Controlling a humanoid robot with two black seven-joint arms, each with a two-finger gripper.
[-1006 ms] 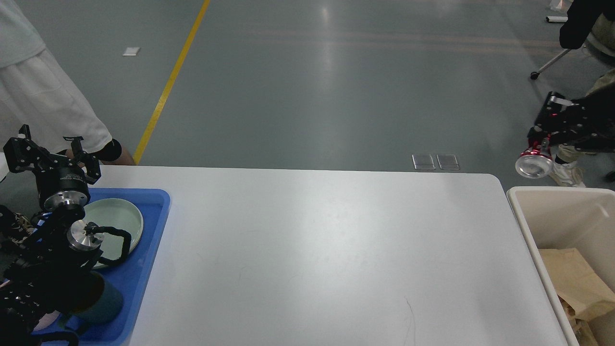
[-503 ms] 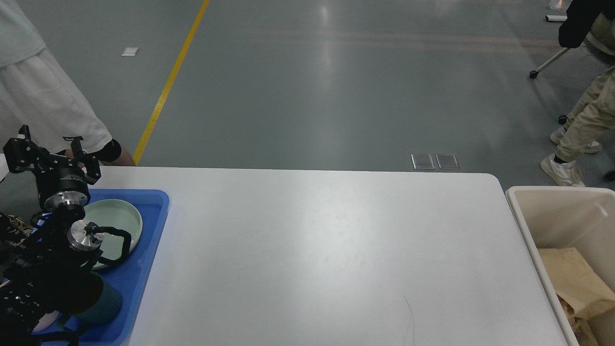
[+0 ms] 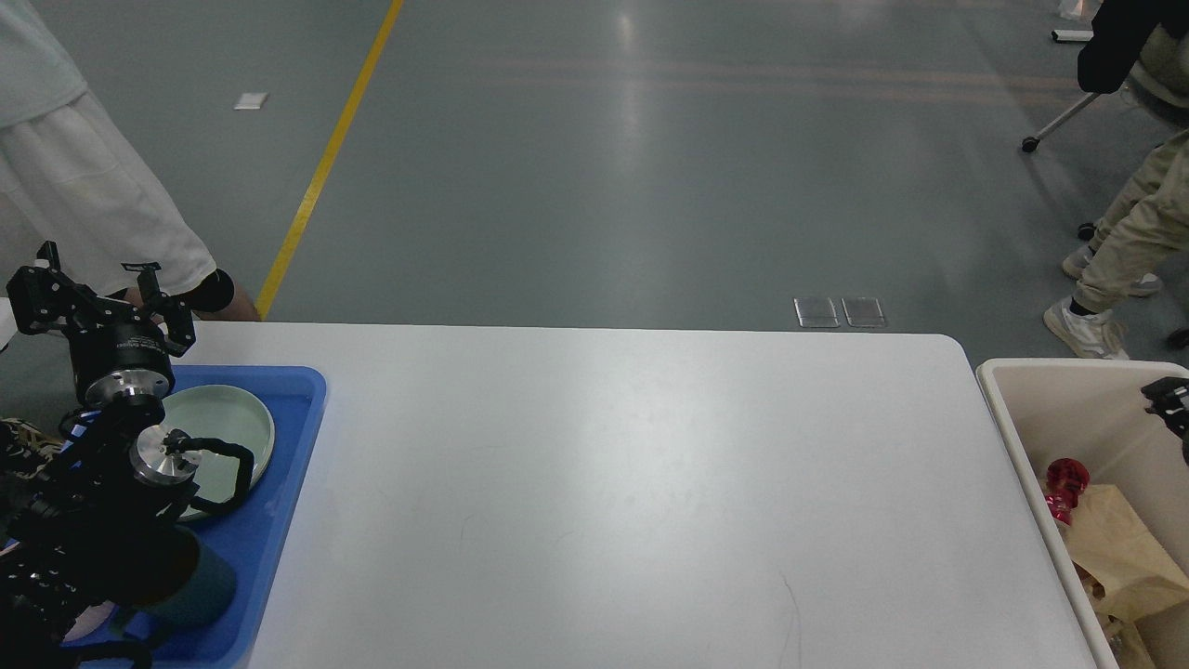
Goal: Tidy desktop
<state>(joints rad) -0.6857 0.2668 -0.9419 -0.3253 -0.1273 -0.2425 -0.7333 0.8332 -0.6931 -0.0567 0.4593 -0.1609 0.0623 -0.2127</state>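
The desktop [image 3: 594, 483] is a large white tabletop with rounded corners, and its middle is bare. My left gripper [image 3: 93, 283] is raised at the far left above the blue tray [image 3: 293, 465]. Its fingers are spread and hold nothing. Only a small black part of my right gripper [image 3: 1172, 401] shows at the right edge, over the beige bin [image 3: 1008, 409]. I cannot tell whether it is open or shut. A red object [image 3: 1066, 480] lies in the bin beside crumpled brown paper [image 3: 1115, 539].
The blue tray holds a pale green plate [image 3: 223, 423] and a dark teal cup [image 3: 200, 590], both partly hidden by my left arm. A person in white [image 3: 84, 186] stands behind the table's left corner. Another person's legs [image 3: 1115, 251] are at the far right.
One second ago my right arm was beyond the bin with a red and clear thing, then left the view. Now part of it shows over the bin, and a red object lies inside. The left arm is still.
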